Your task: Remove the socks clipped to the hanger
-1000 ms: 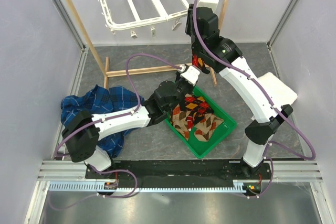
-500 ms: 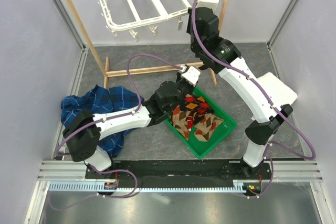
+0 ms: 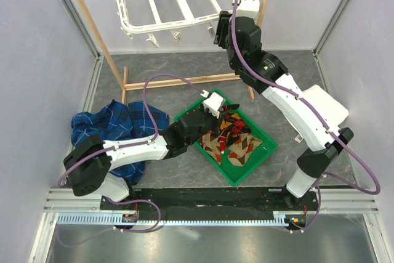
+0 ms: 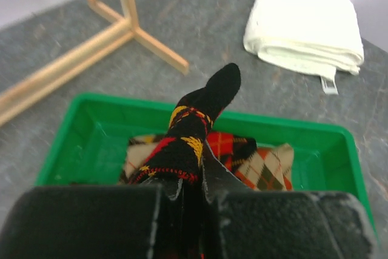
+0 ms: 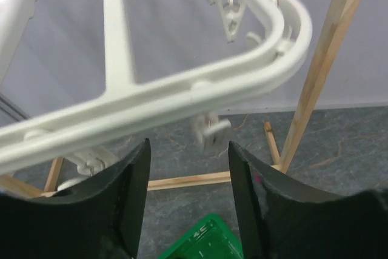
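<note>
Since a second ago the right arm has stayed up at the hanger (image 5: 182, 92) at 12 o'clock, and the left arm has dropped back down over the green tray (image 3: 254, 165). The left gripper (image 4: 191, 192) has its jaws clenched on the black-red-yellow argyle sock (image 4: 194, 128), which hangs toe-out above the tray. The brown-and-tan argyle socks (image 3: 243, 146) are already lying in there, about the middle of the worktop. The right gripper (image 5: 188, 150) sits just under the hanger's corner rail with its jaws released and spread. A small clip (image 5: 209, 134) dangles between them, too blurry to say if it's touching. No sock shows on the hanger. Blue plaid cloth (image 3: 104, 124) is bunched at 9 o'clock, white folded cloth (image 4: 303, 25) at 3 o'clock, and the wooden rack (image 4: 130, 25) stands behind the tray
</note>
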Robot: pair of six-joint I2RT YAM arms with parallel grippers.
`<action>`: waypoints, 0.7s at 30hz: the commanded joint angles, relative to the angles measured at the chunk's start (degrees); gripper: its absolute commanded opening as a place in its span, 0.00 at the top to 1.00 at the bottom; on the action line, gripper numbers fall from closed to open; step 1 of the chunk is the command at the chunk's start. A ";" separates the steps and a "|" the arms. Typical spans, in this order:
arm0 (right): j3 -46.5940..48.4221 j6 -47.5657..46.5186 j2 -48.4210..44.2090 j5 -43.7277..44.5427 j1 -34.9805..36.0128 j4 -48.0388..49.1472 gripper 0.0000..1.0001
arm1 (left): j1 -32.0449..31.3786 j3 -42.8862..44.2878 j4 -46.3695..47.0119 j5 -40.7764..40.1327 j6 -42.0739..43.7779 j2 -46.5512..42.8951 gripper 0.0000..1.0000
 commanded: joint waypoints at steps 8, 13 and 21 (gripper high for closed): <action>-13.60 6.85 -14.12 -7.57 0.08 2.02 0.02 | -1.48 -4.81 4.40 3.89 -13.80 8.57 0.88; -25.81 13.35 -23.96 -9.86 0.16 -2.09 0.02 | -2.01 -8.24 7.21 3.18 -18.64 11.39 0.60; -44.89 14.17 -36.97 -7.32 0.16 -4.13 0.02 | -2.72 -6.13 -2.27 7.49 -15.23 3.24 0.10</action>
